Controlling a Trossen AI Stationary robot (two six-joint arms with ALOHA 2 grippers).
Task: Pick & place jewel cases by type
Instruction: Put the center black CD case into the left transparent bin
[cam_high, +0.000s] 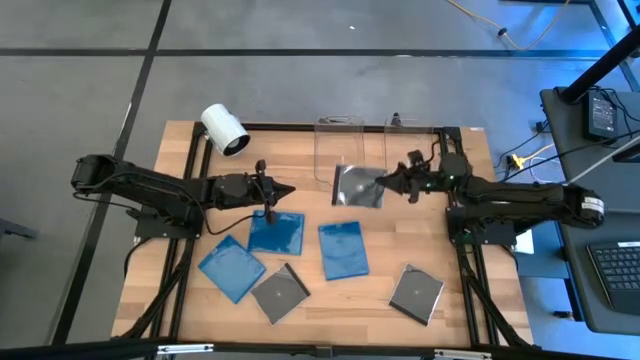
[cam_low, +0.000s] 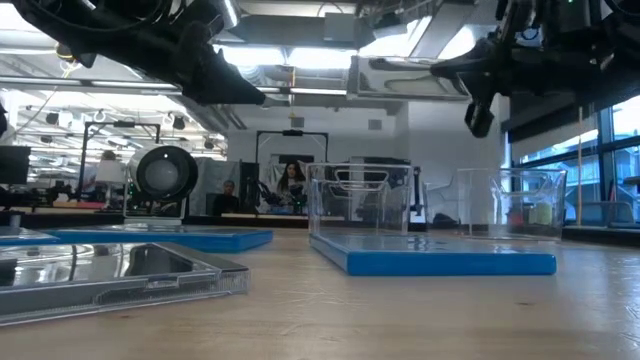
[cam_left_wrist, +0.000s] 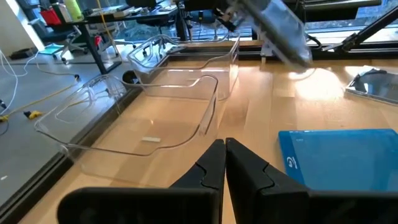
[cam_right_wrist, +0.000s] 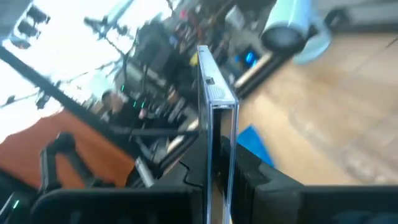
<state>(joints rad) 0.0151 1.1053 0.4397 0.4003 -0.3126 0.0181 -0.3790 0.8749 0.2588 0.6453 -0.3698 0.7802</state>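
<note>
My right gripper (cam_high: 385, 184) is shut on a dark grey jewel case (cam_high: 355, 185), held in the air near the two clear bins (cam_high: 340, 140); the low view shows this case (cam_low: 405, 78) high above the table. My left gripper (cam_high: 288, 190) is shut and empty, hovering above a blue case (cam_high: 276, 232); its closed fingers (cam_left_wrist: 225, 152) point toward the bins. Two more blue cases (cam_high: 343, 250) (cam_high: 232, 267) and two dark cases (cam_high: 280, 293) (cam_high: 416, 293) lie flat on the table. My right gripper pinches the dark grey case between its two fingers at the edge nearest the table's right side (cam_high: 378, 185). The fingers come in about level from the right. In the right wrist view the case (cam_right_wrist: 214, 106) shows edge-on between the fingers. It is lifted clear, roughly flat.
A white cylindrical camera (cam_high: 224, 130) sits at the table's far left corner. The second clear bin (cam_high: 425, 140) stands beside the first at the far edge; both bins (cam_low: 358, 195) (cam_low: 510, 200) look empty. People sit in the room beyond the table.
</note>
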